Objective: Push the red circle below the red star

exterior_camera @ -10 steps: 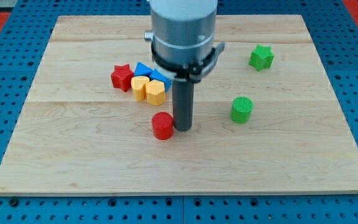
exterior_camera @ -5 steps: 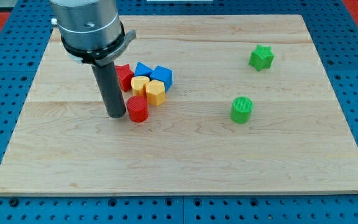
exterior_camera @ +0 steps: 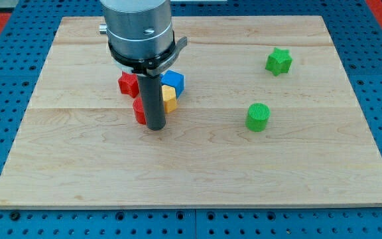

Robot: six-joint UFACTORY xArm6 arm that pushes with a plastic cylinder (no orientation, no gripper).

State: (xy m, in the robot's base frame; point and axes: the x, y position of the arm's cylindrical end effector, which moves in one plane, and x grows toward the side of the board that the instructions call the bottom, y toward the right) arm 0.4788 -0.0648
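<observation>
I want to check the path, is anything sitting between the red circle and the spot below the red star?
Nothing visible does. The red circle already sits just below the red star, partly hidden by my tip, which stands at its right side. The yellow block lies further right.

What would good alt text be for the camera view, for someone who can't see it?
A dark rod's tip rests on a wooden board, just right of a red round block that sits below a red star. Yellow and blue blocks crowd behind the rod; a green round block and green star stand apart at the right.
</observation>
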